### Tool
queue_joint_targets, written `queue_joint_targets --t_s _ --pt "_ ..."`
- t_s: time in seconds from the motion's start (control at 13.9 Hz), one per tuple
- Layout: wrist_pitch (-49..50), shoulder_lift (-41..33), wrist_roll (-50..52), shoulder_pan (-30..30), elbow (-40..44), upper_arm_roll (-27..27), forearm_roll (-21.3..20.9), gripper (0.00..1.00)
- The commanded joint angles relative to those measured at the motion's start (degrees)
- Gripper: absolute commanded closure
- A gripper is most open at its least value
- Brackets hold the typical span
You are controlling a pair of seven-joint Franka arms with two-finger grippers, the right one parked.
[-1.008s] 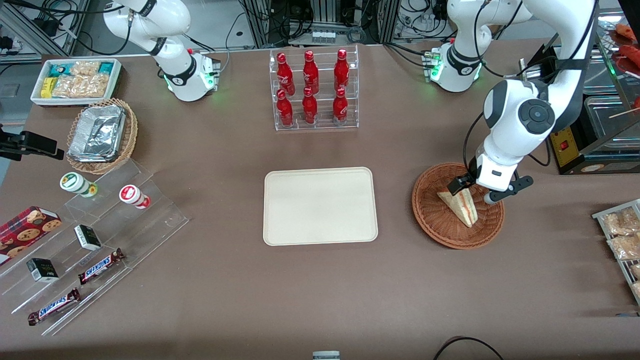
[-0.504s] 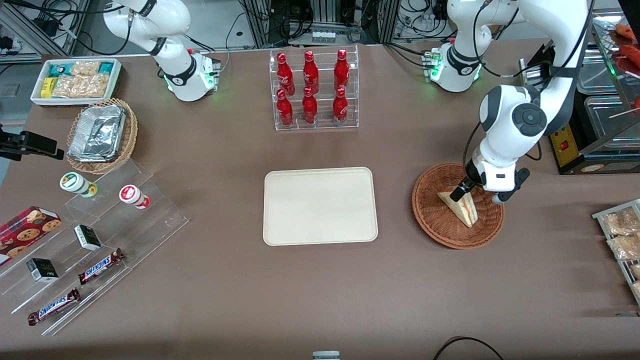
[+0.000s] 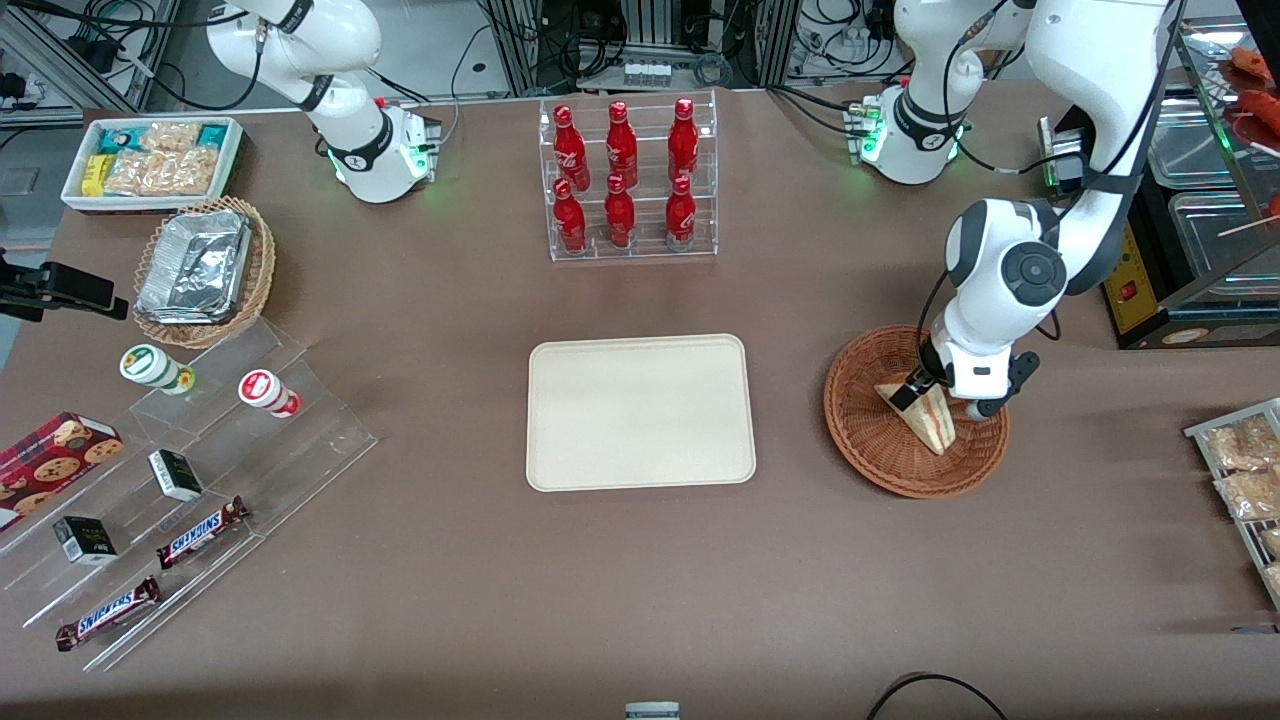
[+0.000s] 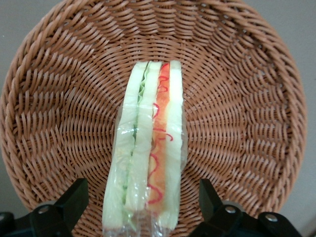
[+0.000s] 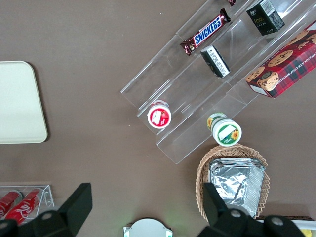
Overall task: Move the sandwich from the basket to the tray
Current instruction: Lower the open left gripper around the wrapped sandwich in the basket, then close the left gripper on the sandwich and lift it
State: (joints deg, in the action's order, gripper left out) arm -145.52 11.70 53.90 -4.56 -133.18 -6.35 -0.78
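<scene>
Lowered since earlier, gripper (image 4: 143,205) straddles wrapped wedge sandwich (image 4: 148,148), fingers spread clear of its sides, in woven wicker basket (image 4: 247,98).

Sandwich (image 4: 148,148): pale white bread w/ green and red-orange filling stripes, clear wrap. Basket (image 3: 870,455): reddish-brown woven wicker. Tray (image 3: 640,412): plain cream-beige. Gripper (image 4: 140,207): black fingers (image 4: 74,197), on a white arm. Tabletop (image 3: 450,580): dull brown. Bottles (image 3: 620,175) near tabletop's back edge: red, white script.
</scene>
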Motion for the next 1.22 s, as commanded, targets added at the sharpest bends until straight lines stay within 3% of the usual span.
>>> queue_joint_targets --t_s 0.0,0.07,0.43,0.79,1.15 --pt "-0.9 0.5 1.3 0.1 0.4 0.0 -1.8 0.83" --pt "-0.9 0.5 1.3 0.2 0.3 0.0 -3.4 1.0" --pt "6.2 -1.7 -1.5 0.3 3.4 0.1 -4.7 1.0" --pt "26.7 -0.6 -4.8 0.0 20.4 -0.2 -3.7 1.0" --pt "27.1 3.1 -5.5 -1.4 24.5 -6.4 -2.4 1.0"
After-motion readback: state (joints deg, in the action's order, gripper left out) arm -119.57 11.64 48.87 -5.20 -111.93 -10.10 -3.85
